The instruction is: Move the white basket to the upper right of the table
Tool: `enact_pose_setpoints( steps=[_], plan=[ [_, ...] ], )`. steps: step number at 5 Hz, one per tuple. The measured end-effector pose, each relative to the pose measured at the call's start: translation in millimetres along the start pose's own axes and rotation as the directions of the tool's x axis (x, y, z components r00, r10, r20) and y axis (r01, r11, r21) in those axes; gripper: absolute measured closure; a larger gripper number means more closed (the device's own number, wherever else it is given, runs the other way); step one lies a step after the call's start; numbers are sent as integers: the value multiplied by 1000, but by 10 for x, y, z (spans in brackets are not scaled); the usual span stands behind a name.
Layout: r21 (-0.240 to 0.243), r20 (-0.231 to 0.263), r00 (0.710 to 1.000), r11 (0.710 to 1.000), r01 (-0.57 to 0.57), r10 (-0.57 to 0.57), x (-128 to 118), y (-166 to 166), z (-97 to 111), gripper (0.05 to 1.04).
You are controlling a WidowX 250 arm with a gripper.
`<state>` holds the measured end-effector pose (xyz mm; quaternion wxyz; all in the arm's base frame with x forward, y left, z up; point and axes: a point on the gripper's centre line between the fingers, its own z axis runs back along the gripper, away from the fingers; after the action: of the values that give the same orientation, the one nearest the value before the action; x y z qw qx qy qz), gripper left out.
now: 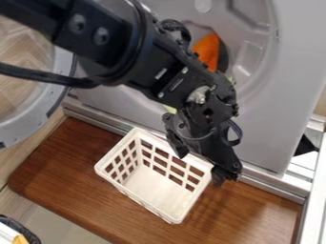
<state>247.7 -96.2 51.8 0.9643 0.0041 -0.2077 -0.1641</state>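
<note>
Basket: your white basket is at the lower centre of the frame, on the wooden table. It is upright, turned at a slant, with its open top facing you. You can see gridded side walls and the pale floor inside.
Gripper: your gripper hangs over the basket's rear rim, at its right-hand end. One tip is over the rear side and the other is by the right corner.
Jaws: parted, with a wide gap between the tips; you can't tell whether either one touches the rim.
Arm: your black arm slants in from the upper left.
Machine: behind the table you have a grey machine with a rounded hollow. In that hollow is an orange thing, with something light green beside it.
Door: a round door with a clear pane is at the left edge.
Lower left corner: a dark thing with a yellow part.
</note>
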Motion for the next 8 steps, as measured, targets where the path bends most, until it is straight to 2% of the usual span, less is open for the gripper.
enact_pose_setpoints(
  steps=[1,2,3,4,6,7,8],
  plan=[
    [2,-29,1000,1000,0,0,-54,-3,-53,83],
    [-9,-104,994,1000,12,-13,-35,-116,-283,83],
    [-33,-122,992,999,17,-21,-17,-188,-484,83],
    [-35,-162,987,999,11,-17,-29,-249,-731,84],
    [15,-230,971,998,-55,57,-195,-230,-898,84],
    [26,-260,962,997,-75,79,-281,-228,-980,140],
    [51,-279,956,995,-84,95,-318,-253,-997,428]
  ],
)
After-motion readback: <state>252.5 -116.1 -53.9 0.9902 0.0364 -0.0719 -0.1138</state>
